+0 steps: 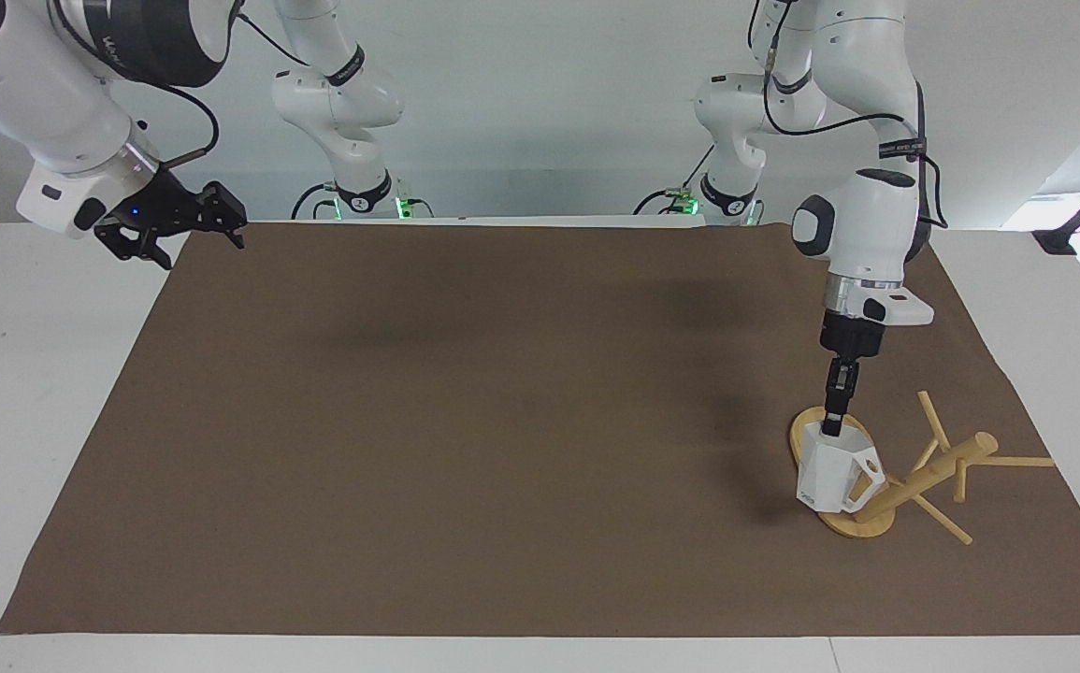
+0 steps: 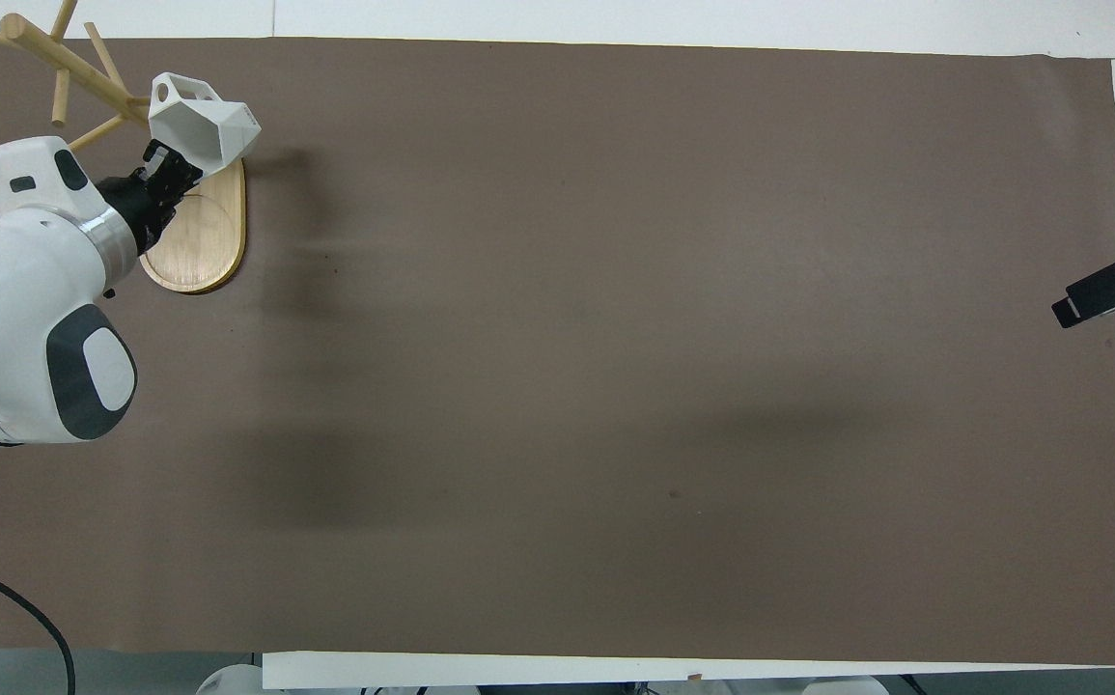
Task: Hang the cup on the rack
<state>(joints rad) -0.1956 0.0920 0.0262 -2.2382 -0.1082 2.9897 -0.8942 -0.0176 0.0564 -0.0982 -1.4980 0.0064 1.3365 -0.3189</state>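
My left gripper [image 1: 832, 428] is shut on the rim of the white faceted cup [image 1: 828, 477], pointing down at a slant. The cup [image 2: 205, 130] hangs upright low over the oval base [image 2: 200, 241] of the bamboo rack [image 1: 934, 472]. Its squarish handle faces the rack's thick post [image 2: 65, 63] and sits close beside it. I cannot tell whether the cup touches the base or a peg. My right gripper [image 1: 195, 236] is open and holds nothing, raised over the middle of the mat's edge at the right arm's end. In the overhead view only one of its fingers [image 2: 1112, 290] shows.
A brown mat [image 1: 502, 421] covers the white table [image 1: 44, 393]. Thin pegs [image 1: 1012, 461] stick out from the rack's post toward the left arm's end of the table.
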